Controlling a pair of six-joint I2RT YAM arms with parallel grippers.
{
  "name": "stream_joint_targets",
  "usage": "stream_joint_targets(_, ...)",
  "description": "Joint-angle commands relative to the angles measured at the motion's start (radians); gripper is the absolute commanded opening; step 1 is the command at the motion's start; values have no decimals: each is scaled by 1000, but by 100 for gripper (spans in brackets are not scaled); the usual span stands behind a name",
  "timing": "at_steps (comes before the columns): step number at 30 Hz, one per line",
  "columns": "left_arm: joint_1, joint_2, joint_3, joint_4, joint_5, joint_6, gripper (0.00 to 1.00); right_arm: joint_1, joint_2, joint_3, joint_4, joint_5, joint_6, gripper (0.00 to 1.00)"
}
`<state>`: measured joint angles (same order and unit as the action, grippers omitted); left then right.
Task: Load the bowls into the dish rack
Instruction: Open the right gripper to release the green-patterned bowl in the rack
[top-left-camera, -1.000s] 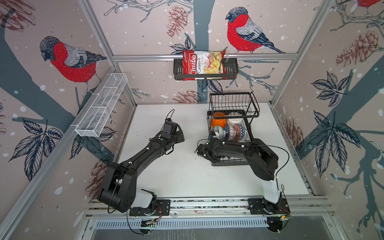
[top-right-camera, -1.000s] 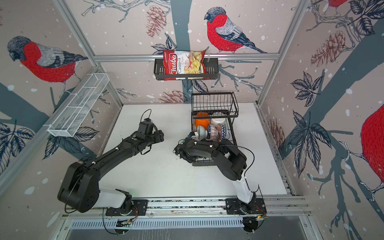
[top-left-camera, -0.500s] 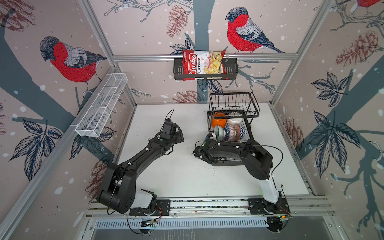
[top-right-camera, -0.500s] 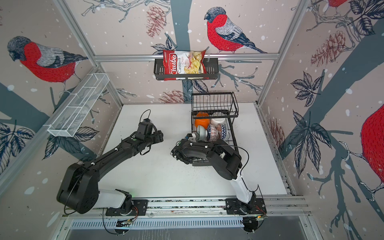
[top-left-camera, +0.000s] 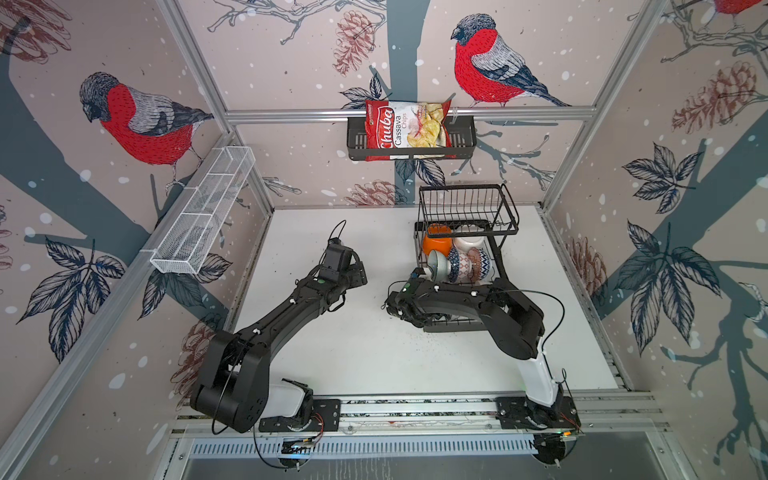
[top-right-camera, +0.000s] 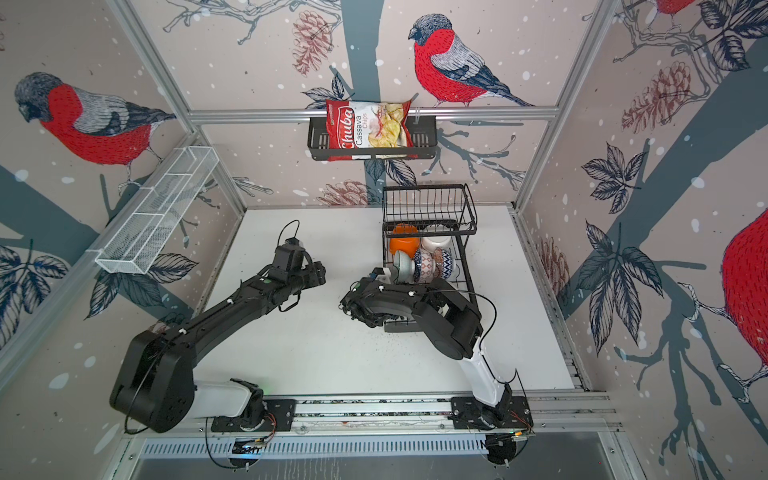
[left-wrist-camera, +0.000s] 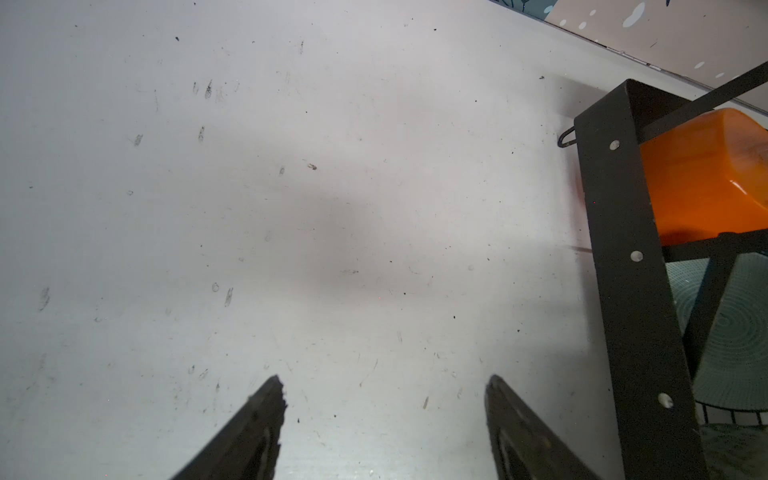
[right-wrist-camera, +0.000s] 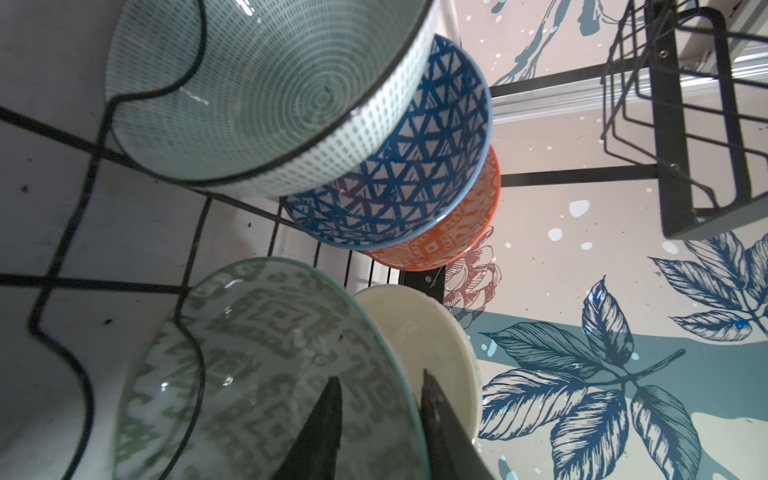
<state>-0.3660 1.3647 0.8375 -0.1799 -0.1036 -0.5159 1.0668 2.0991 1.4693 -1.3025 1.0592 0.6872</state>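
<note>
Small ceramic bowls (top-left-camera: 455, 262) stand on edge in the lower tray of a black wire dish rack (top-left-camera: 467, 203), toward the back right of a white table (top-left-camera: 353, 353). The right wrist view shows a pale teal dotted bowl (right-wrist-camera: 266, 95), a blue triangle-patterned bowl (right-wrist-camera: 415, 166) and an orange-red patterned bowl (right-wrist-camera: 457, 237) nested in a leaning row. Near them a green patterned bowl (right-wrist-camera: 249, 374) stands just beside a cream bowl (right-wrist-camera: 436, 345).

In both top views an orange bowl (top-left-camera: 435, 245) and a white bowl (top-left-camera: 468, 243) sit under the raised basket tier.

The right gripper (right-wrist-camera: 380, 380) straddles the green patterned bowl's rim, its jaws slightly parted and not clamping. The left gripper (left-wrist-camera: 384, 384) hovers over bare table beside the rack, jaws wide apart and empty.

On the back wall a black wall basket (top-left-camera: 461, 141) holds a chip bag (top-left-camera: 405, 126). A white mesh tray (top-left-camera: 203, 216) hangs on the left wall.
</note>
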Motion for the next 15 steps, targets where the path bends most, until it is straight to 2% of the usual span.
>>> stream_joint_targets(1, 4, -7, -2, 11, 9, 13, 76, 5, -12, 8, 22, -43, 11, 34)
stream_joint_targets(11, 4, -20, -6, 5, 3, 12, 76, 3, -50, 21, 75, -63, -40, 48)
stream_joint_targets(15, 5, -24, -6, 3, 2, 12, 76, 4, -67, 19, 96, -77, -53, 50)
